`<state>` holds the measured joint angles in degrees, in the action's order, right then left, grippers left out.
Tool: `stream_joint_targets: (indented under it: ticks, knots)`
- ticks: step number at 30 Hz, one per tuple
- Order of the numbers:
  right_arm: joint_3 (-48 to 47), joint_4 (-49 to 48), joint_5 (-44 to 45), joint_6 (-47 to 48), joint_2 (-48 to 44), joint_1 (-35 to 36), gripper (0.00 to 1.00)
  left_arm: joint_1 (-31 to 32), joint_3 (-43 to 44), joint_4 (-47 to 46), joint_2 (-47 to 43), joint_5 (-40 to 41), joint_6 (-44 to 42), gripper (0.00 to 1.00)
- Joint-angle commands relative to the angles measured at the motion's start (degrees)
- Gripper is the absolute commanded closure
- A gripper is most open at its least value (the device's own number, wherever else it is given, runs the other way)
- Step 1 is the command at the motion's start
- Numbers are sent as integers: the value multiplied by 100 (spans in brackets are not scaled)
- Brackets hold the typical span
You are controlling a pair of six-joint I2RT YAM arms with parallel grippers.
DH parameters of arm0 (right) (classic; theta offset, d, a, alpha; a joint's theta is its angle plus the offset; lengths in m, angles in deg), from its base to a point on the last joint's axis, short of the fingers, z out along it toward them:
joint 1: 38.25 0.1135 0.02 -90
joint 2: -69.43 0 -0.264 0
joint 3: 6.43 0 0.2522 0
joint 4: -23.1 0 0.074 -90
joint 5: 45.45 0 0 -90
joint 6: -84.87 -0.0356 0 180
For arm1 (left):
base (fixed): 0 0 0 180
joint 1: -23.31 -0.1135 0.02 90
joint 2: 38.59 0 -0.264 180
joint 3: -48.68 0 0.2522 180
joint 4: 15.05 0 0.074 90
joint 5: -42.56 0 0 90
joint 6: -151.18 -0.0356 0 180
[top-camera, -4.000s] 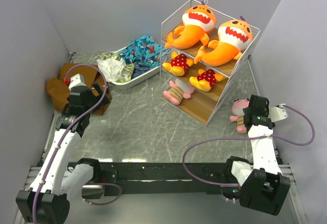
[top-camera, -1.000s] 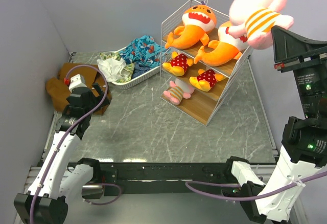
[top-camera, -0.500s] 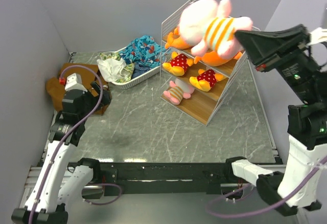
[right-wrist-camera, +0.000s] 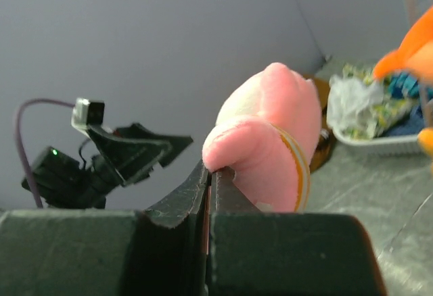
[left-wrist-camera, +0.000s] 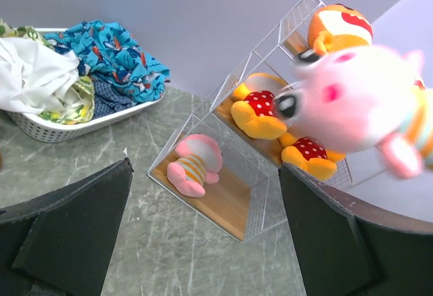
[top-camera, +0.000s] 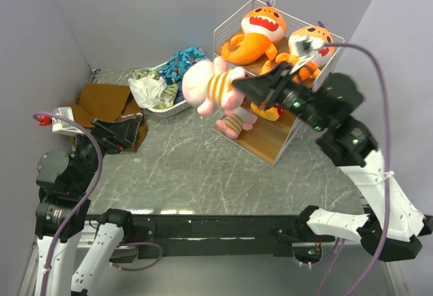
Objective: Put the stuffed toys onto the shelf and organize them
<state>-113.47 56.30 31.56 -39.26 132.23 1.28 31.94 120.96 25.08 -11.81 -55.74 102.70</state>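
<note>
Right gripper [top-camera: 235,86]: fingers pressed together, pinching a fold of the held pink striped plush [top-camera: 206,86]; in the wrist view the pads [right-wrist-camera: 203,188] meet on the pink fabric.
Held pink striped plush: aloft above the table [top-camera: 196,174], head toward the basket [top-camera: 169,109]. From above it overlaps the left front of the shelf [top-camera: 260,144]; contact with the wire cannot be told. It is blurred in the left wrist view.
Left gripper [top-camera: 120,134]: fingers spread wide, nothing between them, raised over the brown cloth [top-camera: 101,100].
Shelf, top tier: first shark plush [top-camera: 260,29] and second shark plush [top-camera: 311,46], orange and toothy, side by side.
Shelf, middle tier: first doll [left-wrist-camera: 260,107] and second doll [left-wrist-camera: 308,155], yellow heads and red polka-dot dresses, lying down.
Shelf, bottom tier: second pink striped plush [left-wrist-camera: 193,164], on the wooden plank at its left end.
Basket: white and oval, just left of the shelf, holding blue and green patterned clothes [left-wrist-camera: 111,53].
</note>
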Motion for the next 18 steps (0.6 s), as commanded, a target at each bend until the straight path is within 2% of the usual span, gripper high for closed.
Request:
stream_joint_targets:
  ticks: [1,5,8,14,18]
  knots:
    - [659,-1036,1340,-49,-242,818,100,8,124,131,37,21,182,4]
    - [1923,-1758,2350,-471,-427,1390,100,8,-16,472,46,319,172,3]
    - [2680,-2347,2992,-884,-515,1838,100,8,-86,729,134,1029,111,3]
    - [3359,-2805,4031,-1359,-155,2620,100,8,-490,615,152,1954,-249,4]
    - [3763,-3147,5110,-1754,196,3069,100,8,-877,291,11,2411,-530,4]
